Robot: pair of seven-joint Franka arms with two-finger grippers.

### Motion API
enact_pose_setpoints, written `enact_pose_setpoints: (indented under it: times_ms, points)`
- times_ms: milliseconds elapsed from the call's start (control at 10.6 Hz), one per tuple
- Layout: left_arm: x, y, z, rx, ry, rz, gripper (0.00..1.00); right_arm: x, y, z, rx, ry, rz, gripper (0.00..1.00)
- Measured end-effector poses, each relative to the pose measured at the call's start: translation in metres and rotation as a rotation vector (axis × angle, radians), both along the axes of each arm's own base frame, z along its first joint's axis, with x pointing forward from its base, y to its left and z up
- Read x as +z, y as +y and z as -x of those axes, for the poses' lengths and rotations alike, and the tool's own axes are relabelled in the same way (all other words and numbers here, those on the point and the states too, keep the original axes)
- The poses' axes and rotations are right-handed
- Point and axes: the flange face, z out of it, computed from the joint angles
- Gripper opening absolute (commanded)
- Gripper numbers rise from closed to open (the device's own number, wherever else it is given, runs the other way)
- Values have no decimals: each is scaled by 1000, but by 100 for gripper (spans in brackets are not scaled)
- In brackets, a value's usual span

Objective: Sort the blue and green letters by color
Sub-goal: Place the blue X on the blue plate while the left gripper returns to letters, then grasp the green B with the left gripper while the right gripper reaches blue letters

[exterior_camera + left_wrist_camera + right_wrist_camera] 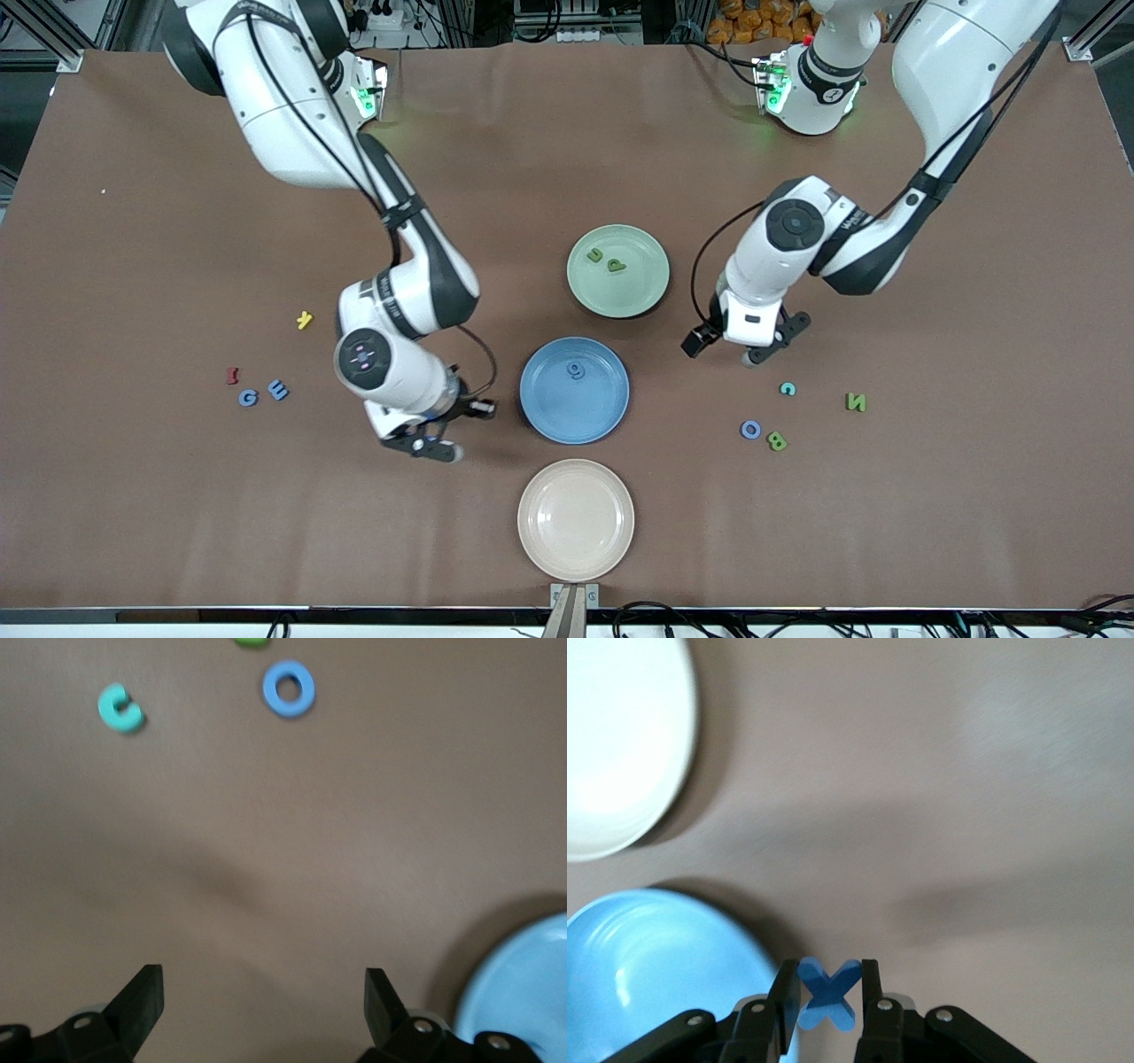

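Your right hand (827, 997) is pinching the blue X (828, 995) between its fingers, up over the table (133, 496) just beside the blue plate (549, 416), on the side toward the right arm's end. Your left hand (264, 1005) is spread wide with nothing in it, hanging over bare table beside the blue plate toward the left arm's end.

The blue plate already has 1 blue letter (576, 369) in it (looks like a G). The green plate (642, 283), just farther from the front camera than the blue plate, holds 2 green letters (606, 260). The cream plate (576, 520) sits just nearer the camera than the blue plate.

Still loose on the table: toward the right arm's end from the blue plate, a blue G (248, 398) and blue E (278, 389) side by side, with a dark red letter (233, 376) and a yellow letter (304, 320) near them. Toward the left arm's end, a blue O (750, 430) near a green B (777, 440), a green N (855, 401) and a teal C (787, 388).
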Motion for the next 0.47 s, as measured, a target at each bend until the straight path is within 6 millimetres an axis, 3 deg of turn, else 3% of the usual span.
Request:
enact_pose_setpoints:
  times_ms: [283,378,472]
  points:
    - [-18,59,-39,-51,-9,-41,100,10,69,30,23,-19,-65,26]
    - [-23,80,-53,-36,-11,-41,100,13,88,38,26,-46,-87,46]
    - [-27,95,-66,-18,-13,-35,100,14,103,47,24,-58,-97,99]
